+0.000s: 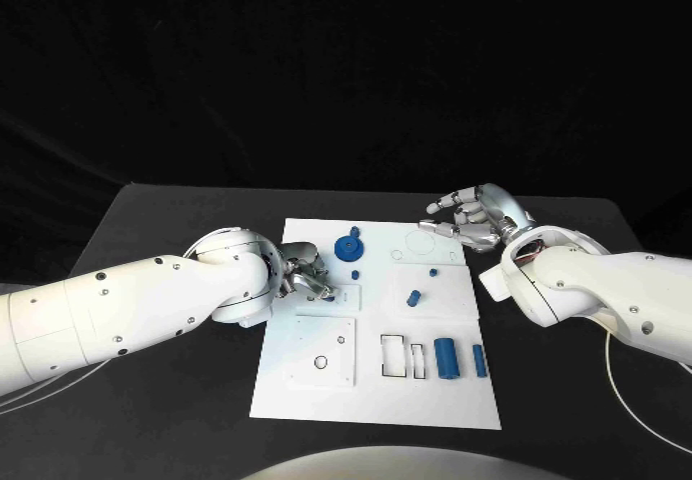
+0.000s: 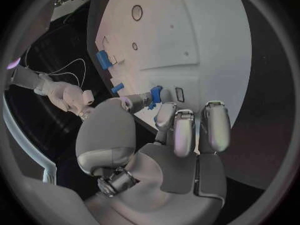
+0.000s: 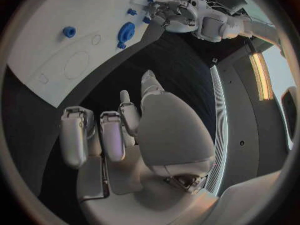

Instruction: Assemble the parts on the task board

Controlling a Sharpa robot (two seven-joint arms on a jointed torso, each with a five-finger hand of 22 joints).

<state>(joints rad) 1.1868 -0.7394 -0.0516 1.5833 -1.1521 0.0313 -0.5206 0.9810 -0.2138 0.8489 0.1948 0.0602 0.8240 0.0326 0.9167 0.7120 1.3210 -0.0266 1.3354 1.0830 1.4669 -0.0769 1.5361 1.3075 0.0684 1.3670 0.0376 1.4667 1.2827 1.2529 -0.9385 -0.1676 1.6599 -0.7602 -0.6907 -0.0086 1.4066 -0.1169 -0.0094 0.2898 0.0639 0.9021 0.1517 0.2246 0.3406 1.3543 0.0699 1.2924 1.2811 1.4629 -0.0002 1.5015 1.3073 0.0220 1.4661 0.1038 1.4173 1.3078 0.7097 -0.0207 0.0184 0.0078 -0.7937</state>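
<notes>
Two hands working: left hand (image 1: pixel 299 272) pinching small blue part (image 2: pixel 154 95) over task board (image 1: pixel 378 400), seating it next; right hand (image 1: pixel 477 220) hovering, fingers apart, holding nothing

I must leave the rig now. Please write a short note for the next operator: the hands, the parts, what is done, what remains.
Left hand: at the left edge of the white task board, pinching a small blue part.
Right hand: above the board's far right corner, fingers apart, holding nothing.
Parts: blue round gear-like piece far on the board; small blue peg in the middle; two blue cylinders at the near right.
Done: cannot tell.
Left: place the pinched part, then the others.
</notes>
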